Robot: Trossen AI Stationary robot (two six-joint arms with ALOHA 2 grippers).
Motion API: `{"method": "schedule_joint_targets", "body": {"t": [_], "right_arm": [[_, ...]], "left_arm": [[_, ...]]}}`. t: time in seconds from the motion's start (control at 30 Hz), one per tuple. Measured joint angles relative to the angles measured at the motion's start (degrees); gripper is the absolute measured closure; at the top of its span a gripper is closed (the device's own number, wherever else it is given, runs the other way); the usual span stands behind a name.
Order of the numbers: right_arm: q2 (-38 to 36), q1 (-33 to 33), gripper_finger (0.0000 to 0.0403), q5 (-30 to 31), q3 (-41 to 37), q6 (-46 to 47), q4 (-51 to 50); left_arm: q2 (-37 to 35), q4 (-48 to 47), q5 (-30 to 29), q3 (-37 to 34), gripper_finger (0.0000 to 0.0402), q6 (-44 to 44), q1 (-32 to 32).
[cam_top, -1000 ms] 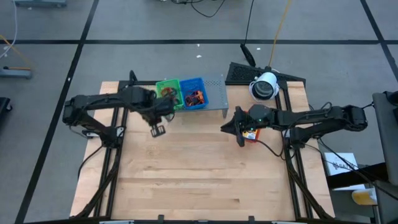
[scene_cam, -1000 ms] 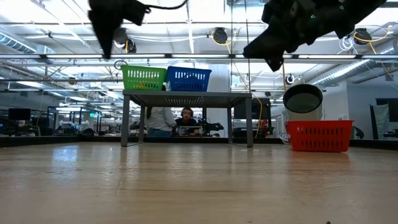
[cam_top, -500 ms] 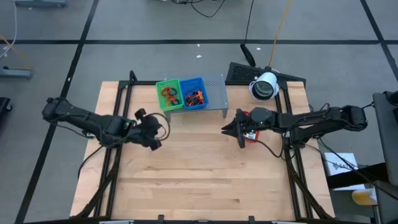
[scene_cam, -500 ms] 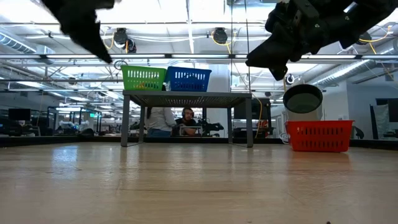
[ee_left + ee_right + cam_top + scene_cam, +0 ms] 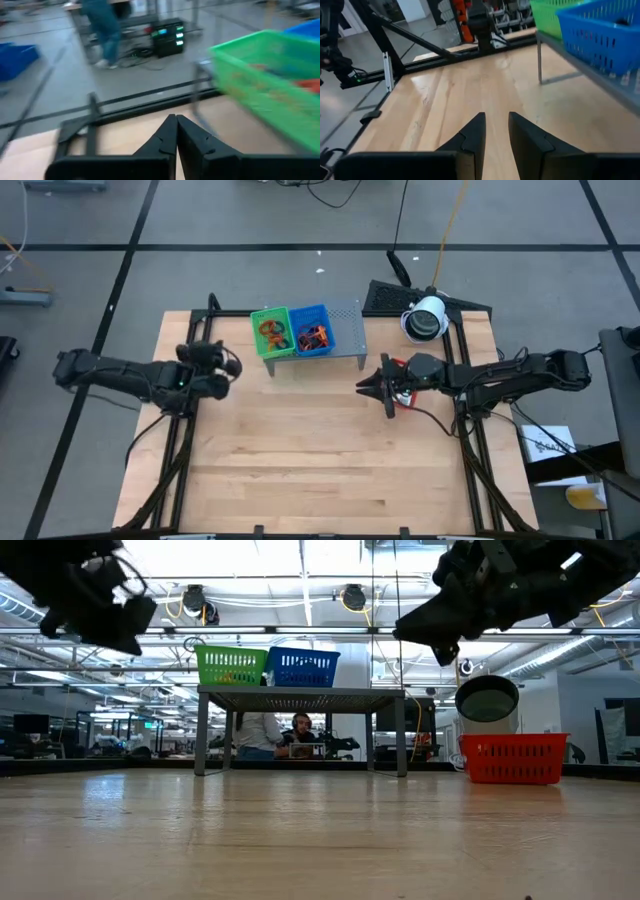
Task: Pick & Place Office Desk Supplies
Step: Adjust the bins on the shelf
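Note:
Orange-red rubber-band loops lie in the green tray. Orange and dark small pieces lie in the blue tray. Both trays stand on the grey perforated shelf at the table's far side. Yellow packets are hidden. My left gripper is shut and empty, above the table's left part, left of the shelf. My right gripper is open and empty, hovering in front of the shelf's right end, left of the red tray.
The red tray stands at the table's right edge, mostly under my right arm. A round white-rimmed device sits at the far right corner. Bare wood fills the middle and near half of the table. People are in the room behind.
My left arm has drawn back from beside the green tray toward the table's left edge, its gripper swinging from pointing down at the table to lying about level. My right gripper has stayed nearly where it was.

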Motion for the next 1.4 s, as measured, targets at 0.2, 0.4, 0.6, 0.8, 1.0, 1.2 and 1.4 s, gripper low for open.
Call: {"method": "schedule_joint_targets", "body": {"t": [0.2, 0.4, 0.6, 0.8, 1.0, 1.2, 1.4], "right_arm": [[0.02, -0.07, 0.0334, 0.02, 0.0, -4.41, 4.59], [0.02, -0.13, 0.0347, 0.04, 0.0, -7.19, 6.8], [0.02, -0.13, 0.0358, 0.02, 0.0, -7.28, 7.54], [0.02, -0.13, 0.036, 0.0, 0.0, -6.98, 7.55], [0.02, -0.13, 0.036, -0.01, 0.0, -4.68, 7.59], [0.02, -0.04, 0.036, -0.18, 0.02, -3.55, 7.55], [0.02, -0.02, 0.036, -0.22, 0.02, -2.8, 7.16]], "left_arm": [[-0.59, 4.8, 2.85, -2.29, 0.0388, 4.41, 9.69], [-0.57, 25.66, 12.52, -4.99, 0.0397, 25.05, 17.62], [-0.57, 35.72, 20.05, -6.58, 0.0398, 33.92, 26.07], [-0.55, 41.37, 29.55, -8.21, 0.0399, 35.84, 34.3], [2.37, 49.09, 38.16, -8.54, 0.0399, 38.06, 40.47], [9.82, 60.11, 49.36, -8.52, 0.0399, 39.03, 44.16], [16.04, 65.86, 51.67, -8.52, 0.0399, 39.38, 46.05]]}}
